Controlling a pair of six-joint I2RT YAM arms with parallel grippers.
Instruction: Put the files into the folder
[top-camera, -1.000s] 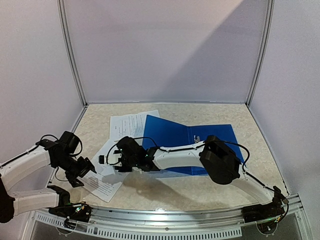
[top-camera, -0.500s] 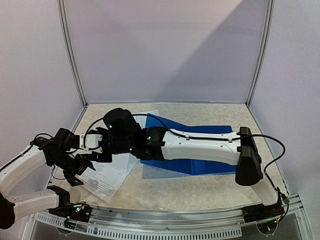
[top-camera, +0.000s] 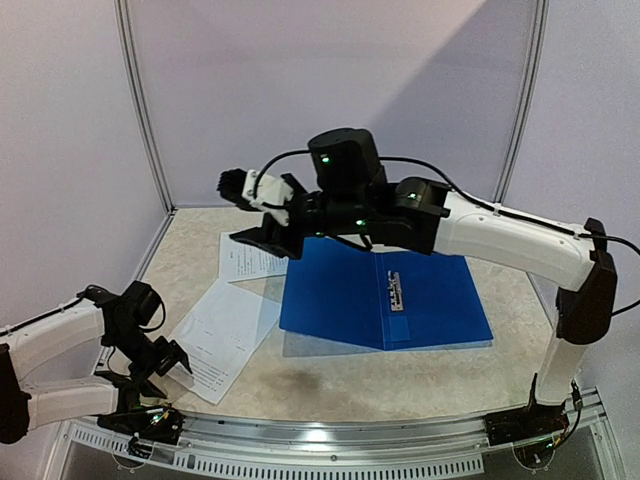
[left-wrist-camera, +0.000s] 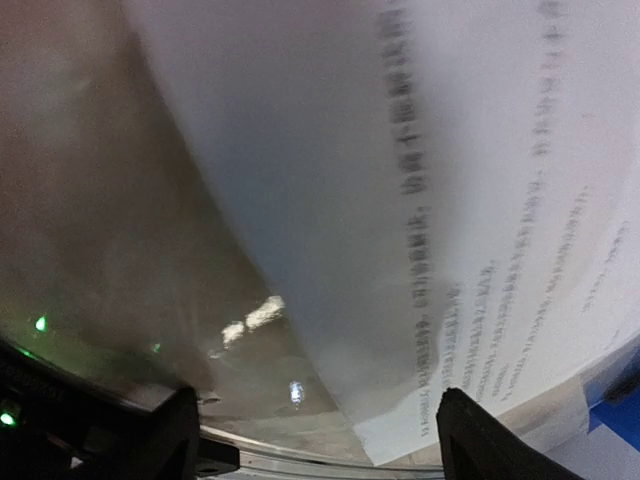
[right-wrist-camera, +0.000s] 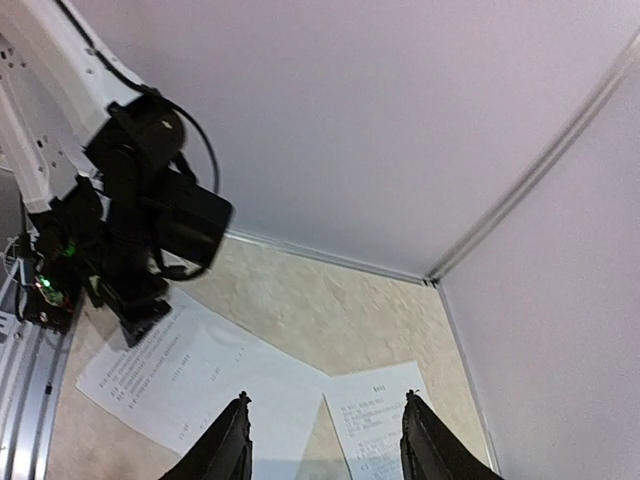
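Files (top-camera: 228, 330) are both out on the speckled table (top-camera: 450, 370), off the left side of the folder (top-camera: 440, 305), and neither is inside it. That folder is bright blue and lies spread out in the middle of the table. A pale strip (top-camera: 397, 290) shows along its centre fold, and there's a shadow under its near-left edge.

The near sheet (top-camera: 215, 345) lies at a slant toward the front-left corner, one corner just beside the folder's left edge. The far sheet (top-camera: 248, 258) sits behind it, closer to the back wall. Its right side is hidden behind the right arm and the folder's corner, so I cannot tell whether it's tucked under.

Down low, the left gripper (top-camera: 170, 360) is at the near sheet's front corner with its fingers spread wide. Its wrist camera has the printed page filling the view, the page corner lying between the two fingertips (left-wrist-camera: 170, 435), nothing pinched. Whether the tips touch the paper, can't say. A sliver of blue folder peeks in at that view's right edge.

Up high, the right gripper (top-camera: 243, 212) hangs well above the table over the far sheet, pointing left. Its jaws are parted a moderate way and empty. Its own camera looks down between the fingers (right-wrist-camera: 228, 440) at both sheets and the left arm (right-wrist-camera: 150, 200).
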